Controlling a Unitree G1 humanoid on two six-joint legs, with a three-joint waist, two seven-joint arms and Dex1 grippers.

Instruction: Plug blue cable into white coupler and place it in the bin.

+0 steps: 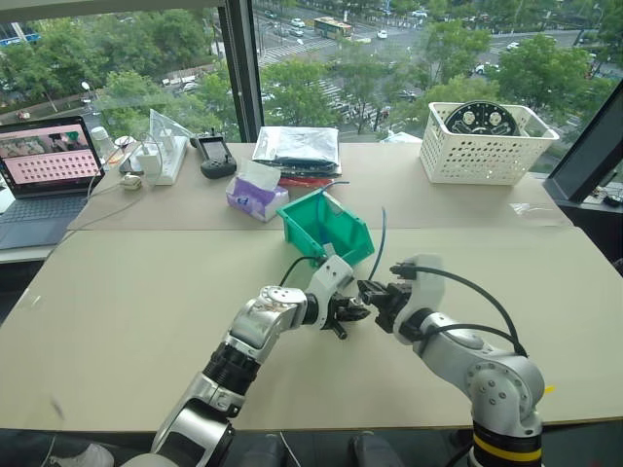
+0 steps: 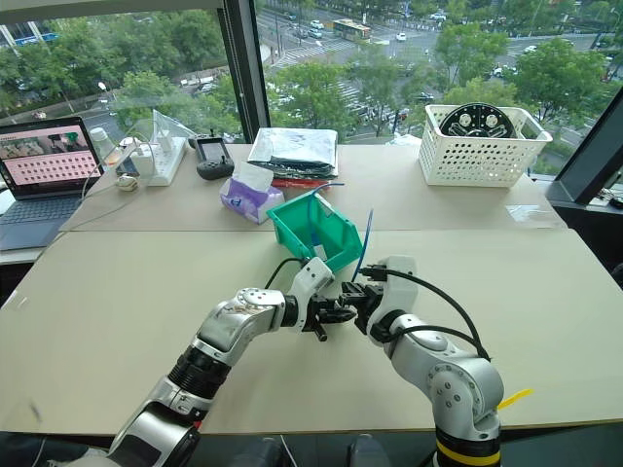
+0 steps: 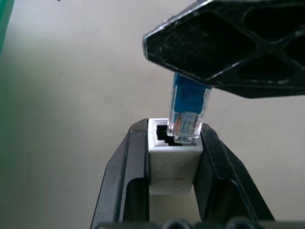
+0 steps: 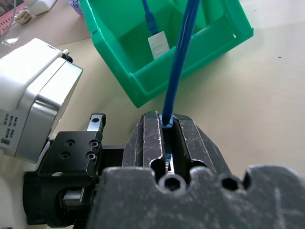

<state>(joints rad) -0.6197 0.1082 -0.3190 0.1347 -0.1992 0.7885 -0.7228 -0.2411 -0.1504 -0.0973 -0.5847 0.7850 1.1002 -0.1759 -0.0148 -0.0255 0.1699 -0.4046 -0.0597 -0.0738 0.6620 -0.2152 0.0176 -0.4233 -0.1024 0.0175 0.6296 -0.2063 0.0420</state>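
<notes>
My left gripper (image 3: 171,130) is shut on the white coupler (image 3: 172,160), which has its dark socket facing outward. My right gripper (image 4: 167,125) is shut on the blue cable (image 4: 178,67) just behind its clear plug (image 3: 189,112). The plug tip sits at the socket mouth, tilted and only partly in. Both grippers meet above the table, just in front of the green bin (image 1: 304,233). The cable rises from the right gripper and stands up to the right of the bin (image 2: 365,238). Inside the bin (image 4: 124,71) lies another blue cable with a white coupler (image 4: 158,45).
At the back right stands a white perforated basket (image 1: 482,141). A tissue pack (image 1: 255,195), a black remote (image 1: 216,156), plastic bags (image 1: 297,146), a power strip (image 1: 170,161) and a laptop (image 1: 44,165) line the far table.
</notes>
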